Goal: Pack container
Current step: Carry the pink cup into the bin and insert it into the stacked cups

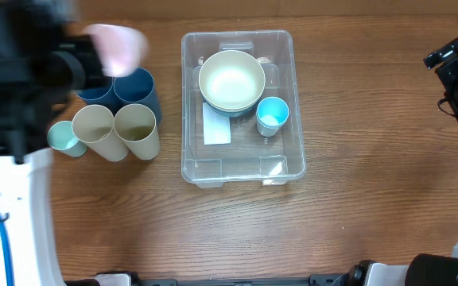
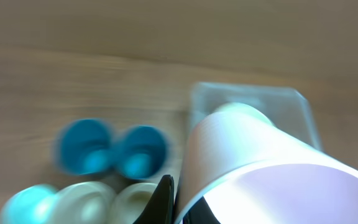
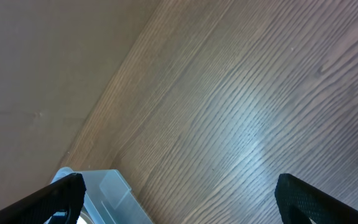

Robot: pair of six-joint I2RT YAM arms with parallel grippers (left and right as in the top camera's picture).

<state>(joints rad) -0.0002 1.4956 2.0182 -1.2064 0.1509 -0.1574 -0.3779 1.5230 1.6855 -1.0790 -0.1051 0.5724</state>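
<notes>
The container [image 1: 245, 159] sits at the middle of the table [image 1: 356, 206], its long side running away from the robot, which puts it within reach of either arm. It is partly packed. A cream bowl [image 1: 231, 79] fills the far half, and a small light-blue cup [image 1: 273, 116] stands upright just beside the bowl, toward the right wall. The white label [image 1: 218, 127] on the base shows through the near-left part, where there is open floor for more. To the container's left, near its wall but apart from it, the unpacked pieces stand clustered mouth-up: two dark blue cups [image 1: 137, 83], two cream cups [image 1: 136, 127] touching each other in front of them, and a pale blue cup [image 1: 64, 139] at the outer edge. They are grouped on the left arm's side, likely so that arm can take them one by one. The left fingers [image 2: 164, 198] are clamped on a pink cup [image 1: 118, 46], held off the table beyond the cluster. The left wrist view shows the cup's side toward the camera and the container ahead of it, so I judge it is headed there. The left arm hangs over the table's far-left part and is blurred. The right fingers [image 3: 61, 194] are spread wide with nothing between them, and that arm is parked at the far right edge, well apart from the container, presumably to keep out of the way.
</notes>
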